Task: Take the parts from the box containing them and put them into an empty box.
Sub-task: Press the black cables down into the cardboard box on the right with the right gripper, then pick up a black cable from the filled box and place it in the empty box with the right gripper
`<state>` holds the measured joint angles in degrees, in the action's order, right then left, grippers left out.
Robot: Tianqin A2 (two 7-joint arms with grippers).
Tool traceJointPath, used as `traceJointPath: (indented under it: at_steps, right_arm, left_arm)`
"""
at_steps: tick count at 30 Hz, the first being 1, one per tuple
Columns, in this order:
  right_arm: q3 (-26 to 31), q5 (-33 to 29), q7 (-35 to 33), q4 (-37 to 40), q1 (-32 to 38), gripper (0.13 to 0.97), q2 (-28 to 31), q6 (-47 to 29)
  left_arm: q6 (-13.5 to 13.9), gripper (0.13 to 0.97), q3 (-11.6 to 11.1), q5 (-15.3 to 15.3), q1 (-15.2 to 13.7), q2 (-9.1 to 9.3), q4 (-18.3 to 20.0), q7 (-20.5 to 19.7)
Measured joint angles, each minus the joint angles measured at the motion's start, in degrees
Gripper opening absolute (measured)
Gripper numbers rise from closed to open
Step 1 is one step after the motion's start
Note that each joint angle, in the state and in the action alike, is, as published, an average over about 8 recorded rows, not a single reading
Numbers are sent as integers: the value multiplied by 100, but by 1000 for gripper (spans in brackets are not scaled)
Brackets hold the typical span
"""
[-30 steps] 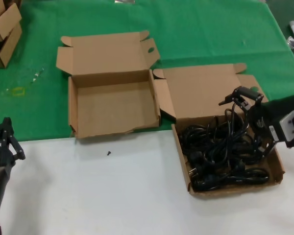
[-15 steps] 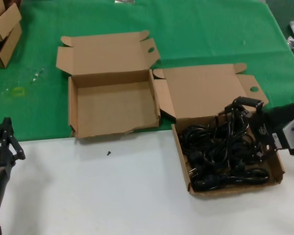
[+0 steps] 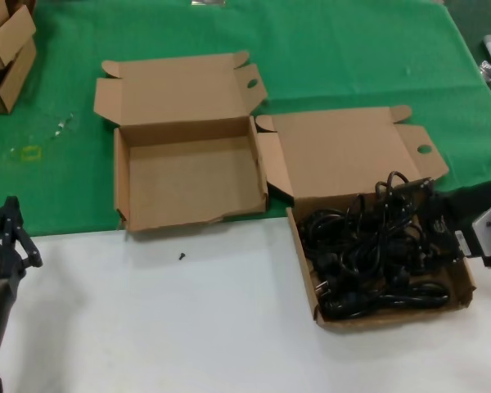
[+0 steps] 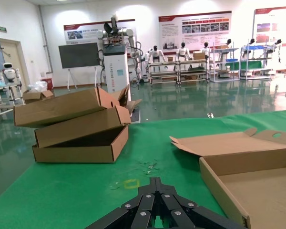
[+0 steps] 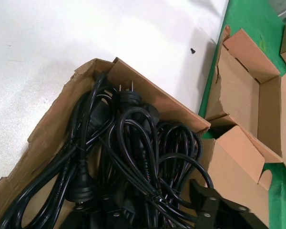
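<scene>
I see the power cords [image 3: 375,258] piled in a black tangle inside the full box [image 3: 462,307], which sits on the white table [image 3: 164,327] on my right side. The pile has no one long line; the loops cross every way. One plug [image 5: 125,98] in the right wrist view lies by the box's corner with its prongs aimed at the wall. One loop [image 3: 395,182] sticks up over the back of the pile, against the box's open lid [image 3: 335,147].

My right gripper [image 3: 432,228] is down among the cords at the right side of that box. The cords hide its tips, but its fingers are apart. In the right wrist view both of its fingers show at the bottom edge.

The empty box [image 3: 188,184] sits to the left of the full box, on the green cloth [image 3: 335,49], with its lid open. Their side flaps sit just beside each other. A small dark speck [image 3: 181,256] lies on the table near its front.

My left gripper [image 3: 6,233] waits far on the left, near the table's edge, fingers together. Some small cartons [image 4: 78,126] are stacked at the far left, well apart from both boxes. The white table between my arms is open room.
</scene>
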<state>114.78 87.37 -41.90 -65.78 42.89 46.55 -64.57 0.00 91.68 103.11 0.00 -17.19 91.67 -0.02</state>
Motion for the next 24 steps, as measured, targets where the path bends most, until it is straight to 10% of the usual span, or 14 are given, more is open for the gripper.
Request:
traceJointPath:
  at_steps: [24]
  right_arm:
    - [-48,-17,50,-125,-117,235,120,36]
  left_arm:
    - [0,143,0,0,0,0,0,0]
